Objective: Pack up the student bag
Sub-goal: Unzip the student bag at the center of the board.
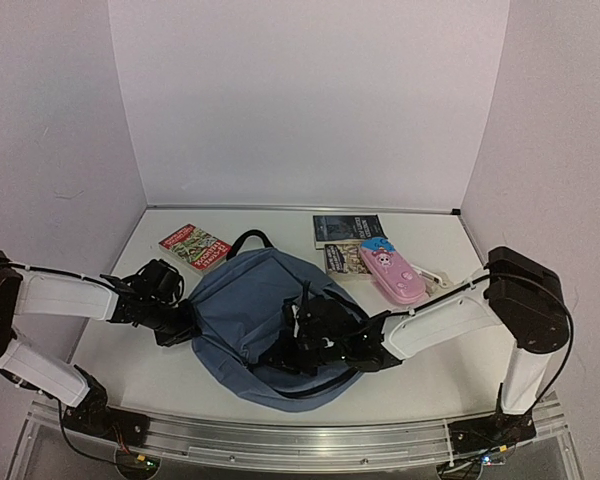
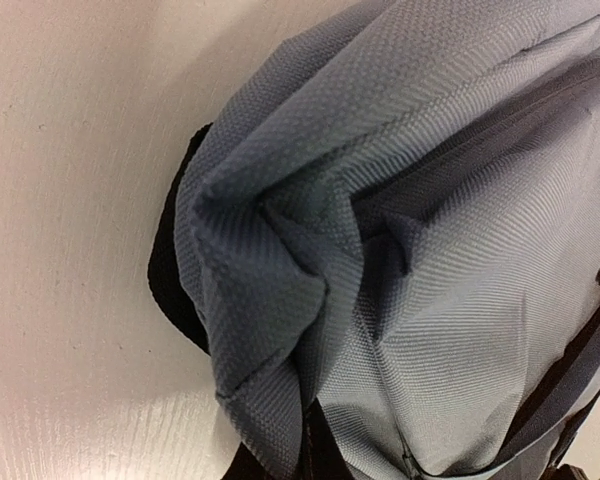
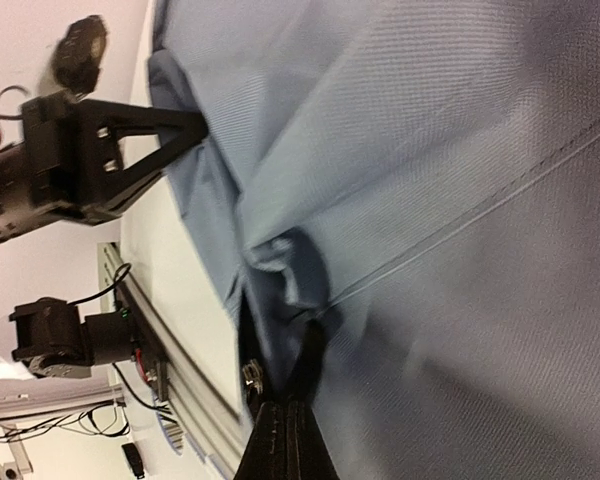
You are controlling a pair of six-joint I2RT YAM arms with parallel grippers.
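Left gripper (image 1: 183,322) and right gripper (image 3: 285,415), jaws closed, each pinch student bag (image 1: 242,300) fabric; lift apart evenly so its mouth, seemingly toward the near edge of the desk (image 1: 450,362), gapes.

My overhead view was bright and evenly lit, with only a soft shadow under the student bag (image 1: 240,300) toward 6 o'clock. In my left wrist view the table (image 2: 60,200) washed out pale. My right wrist view blurred toward 3 o'clock.
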